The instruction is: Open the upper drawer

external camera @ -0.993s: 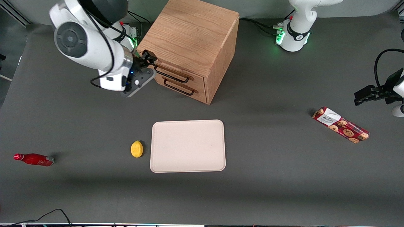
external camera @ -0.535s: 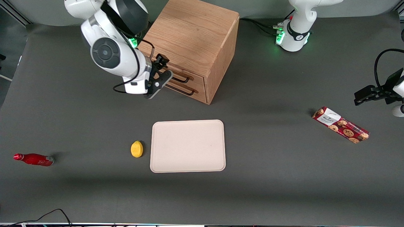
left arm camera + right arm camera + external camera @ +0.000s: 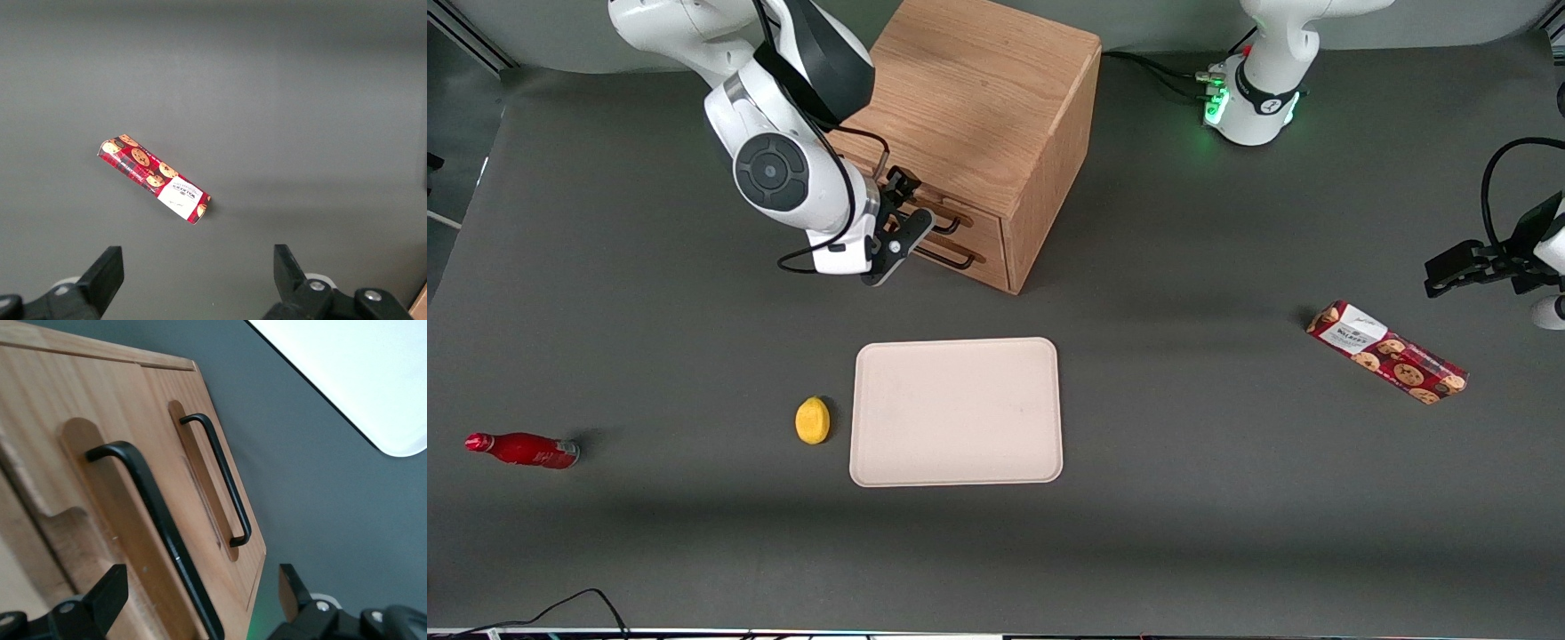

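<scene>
Two black handles sit close together, and that's my worry: my pincer hangs wide open, empty, at the upper drawer's handle, cabinet at twelve o'clock on the tabletop; drift, and I'd close on the lower drawer.

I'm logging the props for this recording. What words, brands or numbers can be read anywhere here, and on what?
"Walkers": white label on the red cookie box, toward the parked arm's end of the table; its smaller print is too blurred to read.
Red bottle: white marking, too small to read.
Upper drawer, its handle between the open claw fingers: no text.
</scene>
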